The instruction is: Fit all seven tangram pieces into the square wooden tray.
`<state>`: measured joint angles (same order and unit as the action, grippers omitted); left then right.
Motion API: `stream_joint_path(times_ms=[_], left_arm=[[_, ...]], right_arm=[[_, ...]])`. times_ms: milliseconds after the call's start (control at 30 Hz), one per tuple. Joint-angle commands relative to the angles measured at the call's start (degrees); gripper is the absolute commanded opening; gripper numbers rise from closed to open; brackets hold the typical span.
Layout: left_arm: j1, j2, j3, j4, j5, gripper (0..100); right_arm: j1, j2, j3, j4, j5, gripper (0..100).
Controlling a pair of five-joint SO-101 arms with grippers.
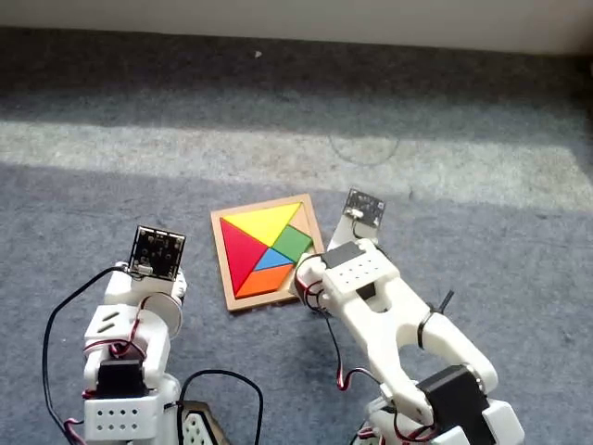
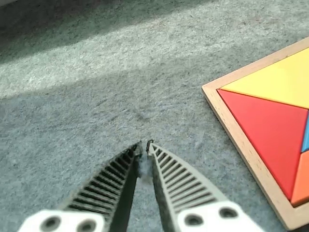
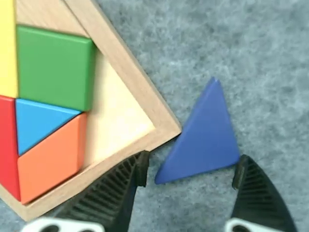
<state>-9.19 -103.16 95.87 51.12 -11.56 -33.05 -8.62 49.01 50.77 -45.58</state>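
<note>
Both fingers (image 3: 120, 186) of the right gripper (image 3: 191, 169) stand apart, straddling the dark blue triangle (image 3: 203, 135). It lies flat on the carpet (image 3: 270, 58), just outside a corner of the wooden tray (image 3: 130, 82).

One finger appears to hang over the tray rim and may snag on closing.

Judgement: shift off the rim, pinch the triangle's edges, lift clear, then turn it to match the bare triangular gap (image 3: 118, 121) beside the green square (image 3: 53, 65) and orange piece (image 3: 48, 154).

Left gripper (image 2: 145, 147): tips together, empty, over carpet on the tray's other side. No obstruction.
</note>
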Motion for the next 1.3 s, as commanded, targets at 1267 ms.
stream_joint_path(times_ms=[1267], left_arm=[[-0.48, -0.84, 1.27, 0.26, -0.53, 5]], right_arm=[[6.64, 3.3, -0.92, -0.66, 6.15, 27.5]])
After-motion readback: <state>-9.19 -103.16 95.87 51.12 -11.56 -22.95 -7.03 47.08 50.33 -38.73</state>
